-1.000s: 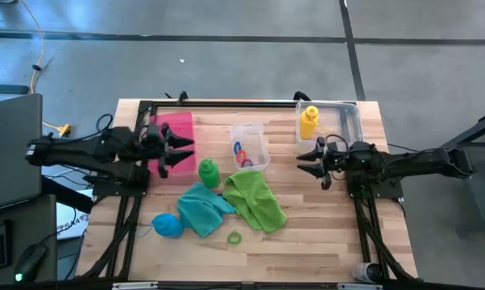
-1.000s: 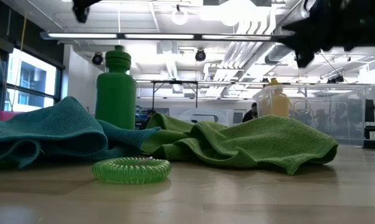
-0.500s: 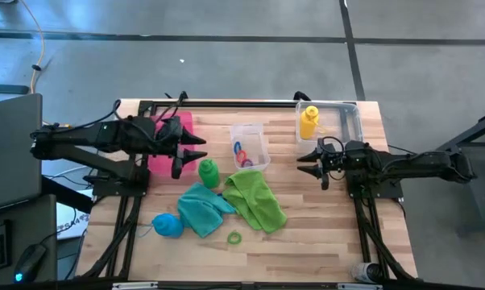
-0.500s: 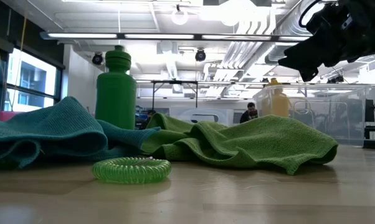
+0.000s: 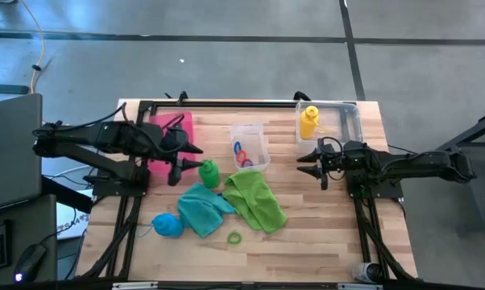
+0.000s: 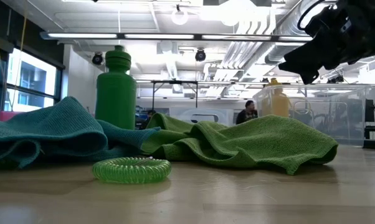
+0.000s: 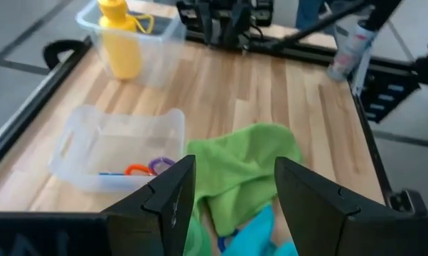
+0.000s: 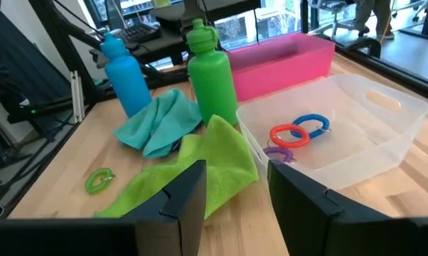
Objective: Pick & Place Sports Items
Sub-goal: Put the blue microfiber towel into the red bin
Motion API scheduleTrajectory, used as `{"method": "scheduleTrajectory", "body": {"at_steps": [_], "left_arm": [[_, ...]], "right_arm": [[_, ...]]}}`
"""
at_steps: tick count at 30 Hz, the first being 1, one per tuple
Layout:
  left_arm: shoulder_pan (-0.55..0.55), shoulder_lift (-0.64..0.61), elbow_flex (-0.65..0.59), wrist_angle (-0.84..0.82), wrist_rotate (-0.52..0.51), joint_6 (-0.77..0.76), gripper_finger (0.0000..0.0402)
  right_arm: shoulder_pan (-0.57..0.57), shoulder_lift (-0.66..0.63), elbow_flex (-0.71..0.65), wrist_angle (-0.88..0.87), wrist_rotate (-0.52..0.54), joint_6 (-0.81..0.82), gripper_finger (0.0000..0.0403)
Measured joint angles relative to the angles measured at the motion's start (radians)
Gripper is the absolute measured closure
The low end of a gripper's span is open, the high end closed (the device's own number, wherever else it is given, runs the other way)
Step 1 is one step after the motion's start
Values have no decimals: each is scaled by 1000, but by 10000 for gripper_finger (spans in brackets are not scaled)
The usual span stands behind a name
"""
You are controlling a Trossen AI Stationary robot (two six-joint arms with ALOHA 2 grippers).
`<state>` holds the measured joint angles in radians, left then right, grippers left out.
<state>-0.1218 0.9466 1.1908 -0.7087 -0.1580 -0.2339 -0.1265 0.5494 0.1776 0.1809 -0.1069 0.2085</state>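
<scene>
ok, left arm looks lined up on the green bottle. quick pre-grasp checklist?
1. Left gripper open: ok, fingers spread in the left wrist view.
2. Left gripper empty: ok.
3. Green bottle upright: ok, standing with its cap on in the right wrist view.
4. Bottle free of cloth: cannot tell; the teal towel and lime green towel lie right against its base.
5. Right gripper out of the way: ok, open and empty, across the table by the box holding the yellow bottle.
</scene>
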Motion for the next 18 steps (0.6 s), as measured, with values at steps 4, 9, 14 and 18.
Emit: {"method": "scheduleTrajectory", "body": {"at_steps": [4,9,14,18], "left_arm": [[-18,0,0,-29,33,-1,216],[-53,0,0,-75,55,-1,216],[-115,0,0,-92,58,9,216],[-157,7,0,-93,59,24,216]], "right_arm": [[0,0,0,1,0,0,261],[0,0,0,1,0,0,261],[0,0,0,1,0,0,261],[0,0,0,2,0,0,261]]}}
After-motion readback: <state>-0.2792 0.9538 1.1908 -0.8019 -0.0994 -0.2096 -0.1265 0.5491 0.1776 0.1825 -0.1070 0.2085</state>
